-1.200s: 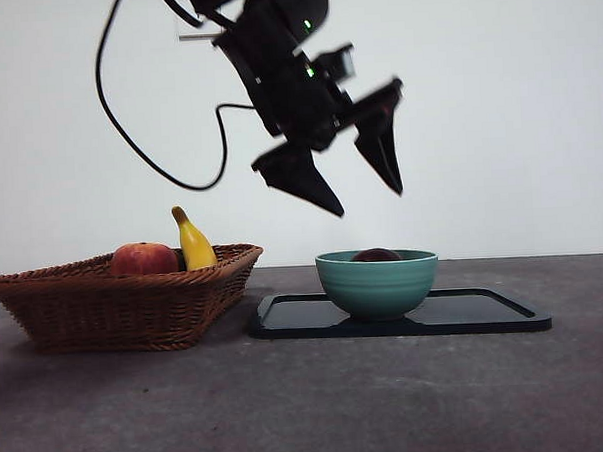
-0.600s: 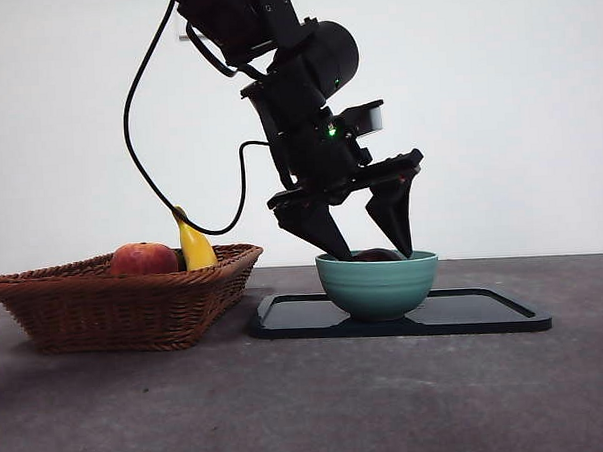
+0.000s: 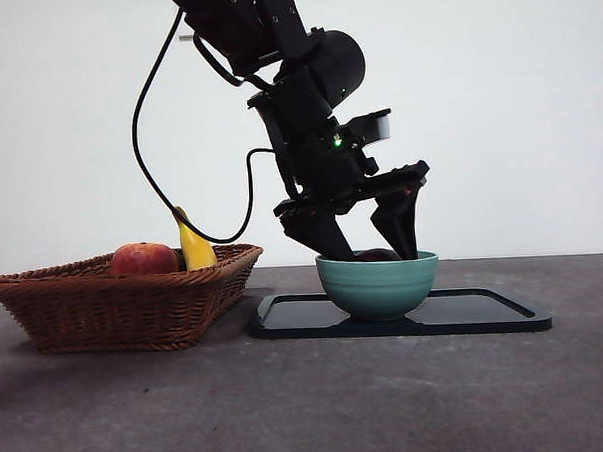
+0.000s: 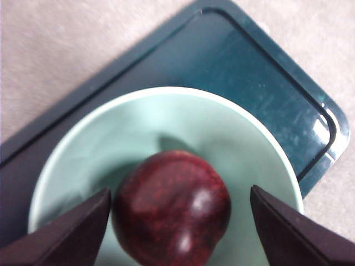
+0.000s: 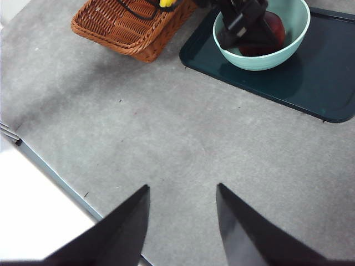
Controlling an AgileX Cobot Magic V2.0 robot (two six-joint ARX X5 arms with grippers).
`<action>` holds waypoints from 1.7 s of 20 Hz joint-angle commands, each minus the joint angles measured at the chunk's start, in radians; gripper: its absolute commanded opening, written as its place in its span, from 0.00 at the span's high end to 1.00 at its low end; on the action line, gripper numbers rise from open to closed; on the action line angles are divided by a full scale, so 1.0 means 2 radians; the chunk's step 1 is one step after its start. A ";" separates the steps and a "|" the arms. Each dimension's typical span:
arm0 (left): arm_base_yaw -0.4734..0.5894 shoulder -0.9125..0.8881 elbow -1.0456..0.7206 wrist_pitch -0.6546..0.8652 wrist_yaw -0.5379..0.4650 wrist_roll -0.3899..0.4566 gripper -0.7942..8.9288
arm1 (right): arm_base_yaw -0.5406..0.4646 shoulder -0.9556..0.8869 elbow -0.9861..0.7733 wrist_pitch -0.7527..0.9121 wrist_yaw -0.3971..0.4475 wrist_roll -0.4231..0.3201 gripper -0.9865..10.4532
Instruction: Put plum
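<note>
Jaws of left gripper (image 4: pixel 177 233) wide apart, straddling plum (image 4: pixel 172 208) in bowl (image 4: pixel 266 149).

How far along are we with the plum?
Done: nothing yet; the plum sits in the green bowl on the dark tray. In hand: left gripper is in the bowl, jaws open astride the plum. Left: grasp, lift, place. Right gripper waits.

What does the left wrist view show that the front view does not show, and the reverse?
Only the left wrist view: the whole plum lying in the bowl, between the open jaws of the left gripper, with a gap on each side. Only the front view: the basket, the red-orange fruit and the banana. Both: bowl, tray and left gripper.
</note>
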 commanded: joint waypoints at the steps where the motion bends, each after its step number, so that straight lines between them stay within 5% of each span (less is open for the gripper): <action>1: -0.007 0.014 0.016 0.003 0.000 0.009 0.51 | 0.002 0.002 0.002 0.003 0.001 -0.002 0.75; 8: -0.007 0.023 0.016 -0.006 -0.003 0.015 0.51 | 0.002 0.002 0.002 0.003 0.001 -0.002 0.75; 15: -0.007 0.023 0.016 -0.006 -0.009 0.017 0.69 | 0.002 0.002 0.002 0.003 0.002 -0.004 0.75; 22: -0.003 0.001 0.048 -0.029 -0.009 0.016 0.69 | 0.002 0.002 0.002 0.003 0.009 -0.004 0.75; 34: 0.043 -0.226 0.093 -0.155 -0.009 0.002 0.69 | 0.002 0.001 0.002 0.003 0.011 -0.004 0.75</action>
